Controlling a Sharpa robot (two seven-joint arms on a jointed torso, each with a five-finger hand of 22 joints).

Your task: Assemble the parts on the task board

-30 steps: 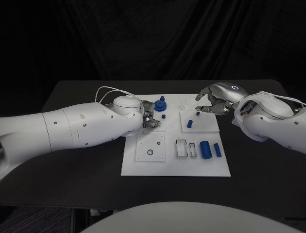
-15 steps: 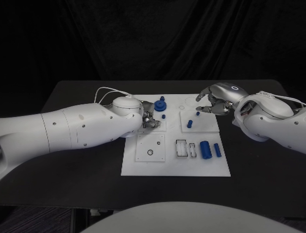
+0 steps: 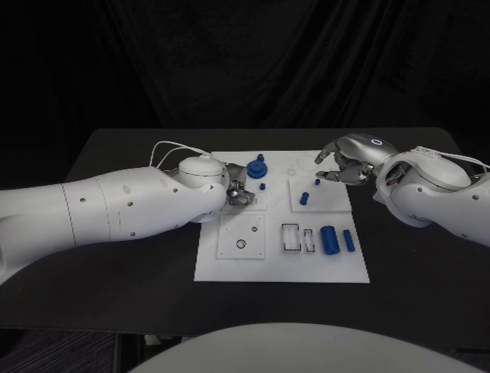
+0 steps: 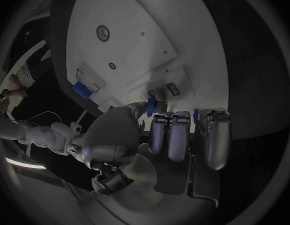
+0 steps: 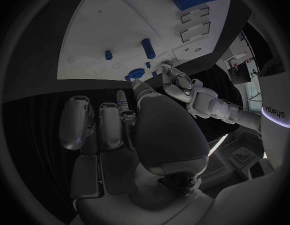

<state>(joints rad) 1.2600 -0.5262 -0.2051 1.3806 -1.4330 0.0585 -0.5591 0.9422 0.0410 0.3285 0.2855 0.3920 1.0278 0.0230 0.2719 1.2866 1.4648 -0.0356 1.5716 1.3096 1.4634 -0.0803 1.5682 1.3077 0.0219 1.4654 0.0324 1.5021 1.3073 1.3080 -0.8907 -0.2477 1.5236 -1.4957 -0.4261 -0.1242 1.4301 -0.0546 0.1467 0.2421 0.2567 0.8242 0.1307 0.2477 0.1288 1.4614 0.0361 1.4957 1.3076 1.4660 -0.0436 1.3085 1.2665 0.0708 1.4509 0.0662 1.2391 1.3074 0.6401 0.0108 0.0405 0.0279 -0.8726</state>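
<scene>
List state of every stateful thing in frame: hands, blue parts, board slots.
left hand: over the task board, near the tall blue part; hold unclear.
right hand: fingers curled over the board's far right edge; hold unclear.
task board: flat on the table.
tall blue part: upright.
small blue peg: standing.
large blue cylinder: lying down.
slim blue cylinder: lying beside it.
rectangular slots: no blue part inside.

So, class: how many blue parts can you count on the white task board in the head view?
6: a knob and small peg by the left hand, two middle pegs, two cylinders nearest. Hands may hide others.
</scene>
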